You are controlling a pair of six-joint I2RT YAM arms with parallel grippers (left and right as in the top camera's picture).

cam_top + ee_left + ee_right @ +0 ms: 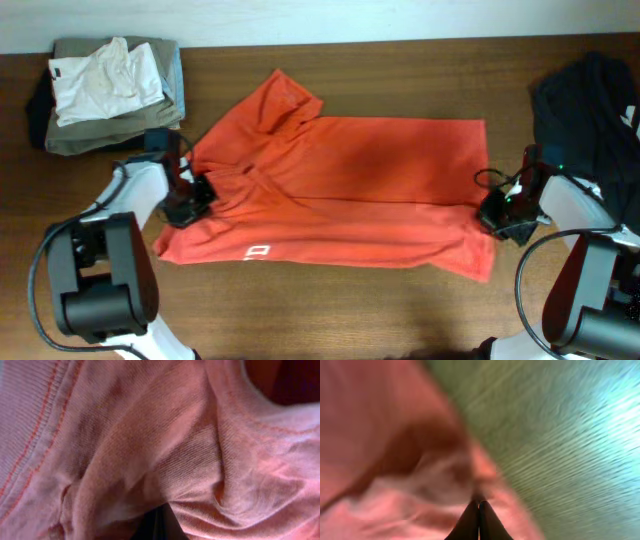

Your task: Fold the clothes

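The red-orange T-shirt [340,190] lies spread across the table, partly folded, white lettering [258,253] near its front left edge. My left gripper [192,203] is at the shirt's left side, shut on its cloth; red fabric [165,445] fills the left wrist view above the dark fingertips. My right gripper [492,212] is at the shirt's right edge, its two dark fingers [479,507] pressed together on the shirt's edge [420,460].
A white top [105,75] lies on a khaki-grey folded pile [110,125] at the back left. A dark garment [590,95] lies at the back right. Bare wooden table [330,310] shows along the front and beside the right gripper [560,435].
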